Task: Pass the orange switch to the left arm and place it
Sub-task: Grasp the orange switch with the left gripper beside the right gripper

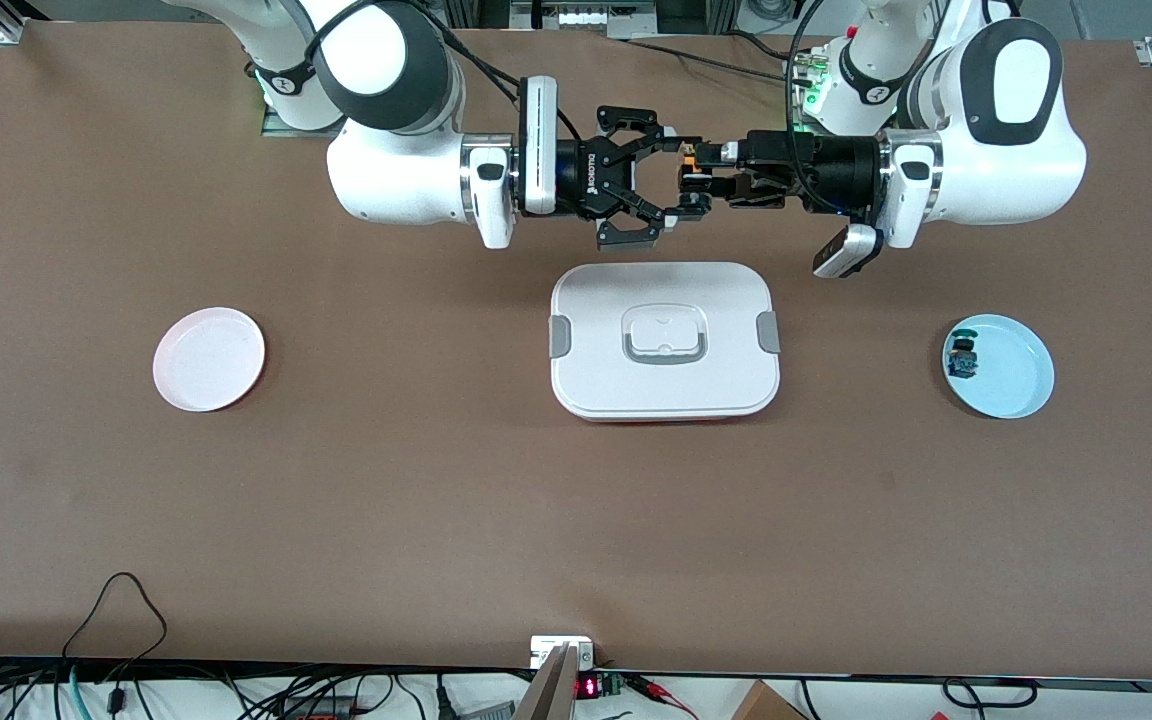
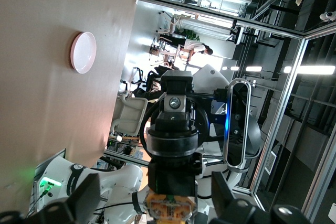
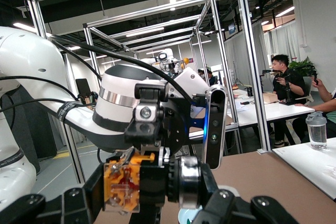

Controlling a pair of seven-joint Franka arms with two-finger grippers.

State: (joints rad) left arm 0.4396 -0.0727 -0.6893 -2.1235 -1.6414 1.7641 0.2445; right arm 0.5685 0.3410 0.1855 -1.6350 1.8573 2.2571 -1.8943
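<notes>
The orange switch [image 1: 693,157] hangs in the air between both grippers, over the table near the arms' bases and clear of the white box [image 1: 596,370]. My right gripper [image 1: 684,177] grips it lengthwise, one finger on the orange end and one on the button end. In the right wrist view the switch [image 3: 123,187] fills the gap of that gripper [image 3: 152,192]. My left gripper [image 1: 708,175] faces it from the left arm's end. In the left wrist view its fingers [image 2: 79,200] stand apart from the switch [image 2: 170,205] with gaps on both sides.
A pale plate [image 1: 208,358] lies toward the right arm's end and also shows in the left wrist view [image 2: 83,52]. A blue plate [image 1: 1016,390] with a small blue-and-green component [image 1: 962,357] lies toward the left arm's end. The grippers are nearer the front camera than the box.
</notes>
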